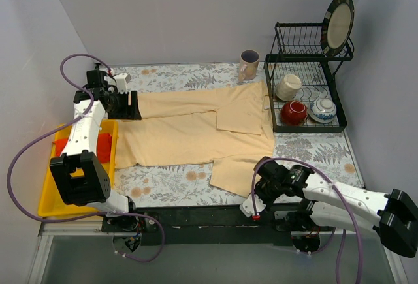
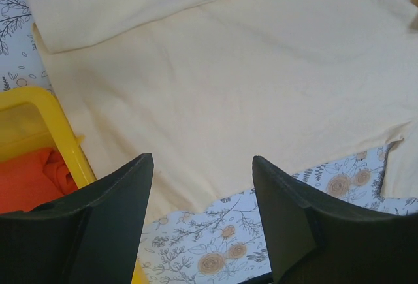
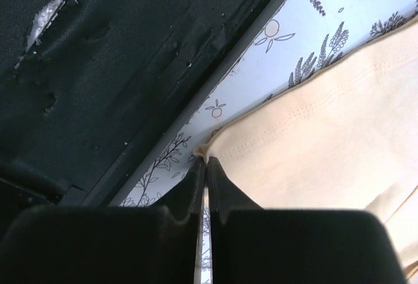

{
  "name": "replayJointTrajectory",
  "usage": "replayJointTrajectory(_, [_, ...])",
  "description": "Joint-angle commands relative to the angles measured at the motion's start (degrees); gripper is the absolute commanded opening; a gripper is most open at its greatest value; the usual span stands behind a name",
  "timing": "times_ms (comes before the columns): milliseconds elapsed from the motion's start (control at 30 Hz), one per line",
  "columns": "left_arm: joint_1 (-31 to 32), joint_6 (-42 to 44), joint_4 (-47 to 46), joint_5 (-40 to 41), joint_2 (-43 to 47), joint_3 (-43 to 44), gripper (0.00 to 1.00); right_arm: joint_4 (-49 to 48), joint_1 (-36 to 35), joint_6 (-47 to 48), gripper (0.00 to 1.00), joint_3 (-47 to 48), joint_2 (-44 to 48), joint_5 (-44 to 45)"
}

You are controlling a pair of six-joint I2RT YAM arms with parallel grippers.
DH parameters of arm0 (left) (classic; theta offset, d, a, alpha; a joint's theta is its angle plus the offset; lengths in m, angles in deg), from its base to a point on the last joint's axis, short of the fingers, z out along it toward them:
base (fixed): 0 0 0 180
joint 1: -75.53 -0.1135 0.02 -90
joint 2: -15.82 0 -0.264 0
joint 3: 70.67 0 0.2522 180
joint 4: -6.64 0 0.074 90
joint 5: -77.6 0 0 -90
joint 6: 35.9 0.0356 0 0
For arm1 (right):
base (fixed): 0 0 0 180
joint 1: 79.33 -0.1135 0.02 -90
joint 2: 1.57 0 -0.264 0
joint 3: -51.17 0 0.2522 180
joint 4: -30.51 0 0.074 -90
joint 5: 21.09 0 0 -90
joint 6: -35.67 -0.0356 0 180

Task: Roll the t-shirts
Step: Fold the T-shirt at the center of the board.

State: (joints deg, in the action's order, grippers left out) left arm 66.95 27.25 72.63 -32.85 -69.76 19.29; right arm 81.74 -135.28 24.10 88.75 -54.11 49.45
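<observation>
the right end effector (image 3: 206, 161) pinches the cream shirt (image 3: 326, 147) by its 5 o'clock corner; the left end effector (image 2: 202, 166) hangs spread over it at 10 o'clock.

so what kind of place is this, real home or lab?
Probably a lab bench staged as a household chore area: plain grey walls box in a floral-covered table, a cream t-shirt is spread across it, and a dish rack holding a plate stands at the far right.
</observation>
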Motion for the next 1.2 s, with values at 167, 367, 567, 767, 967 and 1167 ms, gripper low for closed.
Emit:
replayJointTrajectory(167, [-0.21,18.34,4.01,-4.25,-0.20,0.45,0.62,4.52,-0.22,-17.22,0.01,3.69,9.28,4.61])
replayJointTrajectory(367, [-0.30,49.14,16.21,-4.62,2.79,-2.55,0.61,11.64,0.83,-27.63,0.01,10.37,13.07,9.97])
replayJointTrajectory(567, [-0.21,69.37,26.96,4.08,-1.25,-3.86,0.53,10.16,2.50,-34.31,0.01,10.99,14.21,16.73])
replayJointTrajectory(767, [0.49,80.45,21.96,13.57,1.11,-13.96,0.51,10.51,7.42,-35.37,0.01,11.43,14.12,17.36])
replayJointTrajectory(967, [1.11,84.68,15.45,17.37,0.50,-17.31,0.50,10.08,9.71,-36.33,0.01,11.70,13.16,17.79])
replayJointTrajectory(1167, [1.81,86.97,12.02,21.50,-0.20,-20.39,0.49,9.29,10.77,-36.07,0.01,11.96,11.84,17.09])
